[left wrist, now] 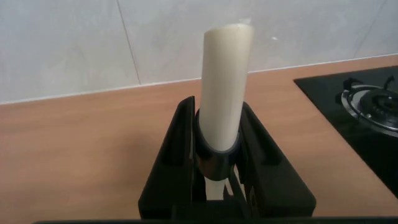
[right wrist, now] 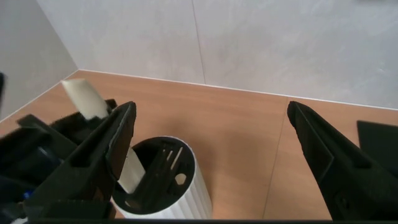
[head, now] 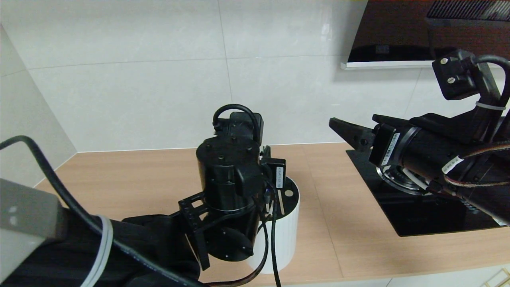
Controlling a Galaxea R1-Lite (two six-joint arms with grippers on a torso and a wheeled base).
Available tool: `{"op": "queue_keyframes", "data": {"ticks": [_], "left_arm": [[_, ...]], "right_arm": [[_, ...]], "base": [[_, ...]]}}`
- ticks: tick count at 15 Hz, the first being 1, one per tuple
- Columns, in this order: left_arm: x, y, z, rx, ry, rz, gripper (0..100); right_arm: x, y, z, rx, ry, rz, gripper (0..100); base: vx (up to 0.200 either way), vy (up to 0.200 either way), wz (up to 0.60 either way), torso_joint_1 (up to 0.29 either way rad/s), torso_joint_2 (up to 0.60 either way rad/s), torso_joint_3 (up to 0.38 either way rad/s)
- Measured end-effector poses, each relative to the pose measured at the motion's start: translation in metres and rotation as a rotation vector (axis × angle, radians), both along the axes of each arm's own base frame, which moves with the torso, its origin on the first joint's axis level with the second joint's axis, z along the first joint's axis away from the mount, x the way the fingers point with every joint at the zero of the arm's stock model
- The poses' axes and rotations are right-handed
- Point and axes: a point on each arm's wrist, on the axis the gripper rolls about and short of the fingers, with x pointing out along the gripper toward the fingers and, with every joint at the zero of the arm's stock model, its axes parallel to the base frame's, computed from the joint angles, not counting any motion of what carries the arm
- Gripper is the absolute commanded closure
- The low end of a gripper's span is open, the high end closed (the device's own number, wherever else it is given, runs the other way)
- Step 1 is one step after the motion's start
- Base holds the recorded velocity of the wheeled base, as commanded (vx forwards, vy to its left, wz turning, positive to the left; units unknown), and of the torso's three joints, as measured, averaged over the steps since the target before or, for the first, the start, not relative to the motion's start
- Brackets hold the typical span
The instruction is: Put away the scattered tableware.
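**Hidden and cut-off parts**

The cream handle (left wrist: 225, 81) runs down between the clamped fingers of the left pincer (left wrist: 219, 121). Its lower end is hidden there, so the kind of utensil cannot be told. In the head view the left arm covers much of the white holder (head: 285, 235), and the right arm hides part of the stove (head: 418, 215). The widely spread right pincer (right wrist: 210, 112) and the holder's base are cut off by the edge of the right wrist view.

Cream handle (left wrist: 224, 87), white, seemingly ribbed holder (right wrist: 194, 196), wood-tone counter (head: 131, 179), black hob (head: 422, 221)

A kitchen: tiled wall (head: 139, 79), wooden countertop (head: 131, 175), gas hob (head: 418, 223), range hood (head: 398, 28).
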Motion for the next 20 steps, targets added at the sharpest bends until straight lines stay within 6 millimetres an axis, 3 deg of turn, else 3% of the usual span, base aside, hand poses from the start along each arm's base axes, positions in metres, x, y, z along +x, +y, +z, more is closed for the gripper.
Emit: {"op": "queue_keyframes", "data": {"ticks": [8,9,17,20], "left_arm": [[0.007,-0.009,-0.03,0.043,0.057,0.002,100],[0.007,-0.009,-0.031,0.044,0.057,0.002,0],[0.007,-0.009,-0.031,0.034,0.057,0.002,0],[0.006,-0.006,-0.022,0.005,0.033,0.001,0]], "right_arm": [[0.001,0.001,-0.001,-0.002,0.002,-0.001,0],[0.001,0.001,-0.001,-0.002,0.002,0.0,0],[0.002,0.002,-0.003,-0.007,0.008,-0.001,0],[0.002,0.002,-0.003,-0.006,0.008,0.009,0]], "base": [[0.0,0.0,0.0,0.0,0.0,0.0],[0.0,0.0,0.0,0.0,0.0,0.0],[0.0,0.0,0.0,0.0,0.0,0.0],[0.0,0.0,0.0,0.0,0.0,0.0]]}}
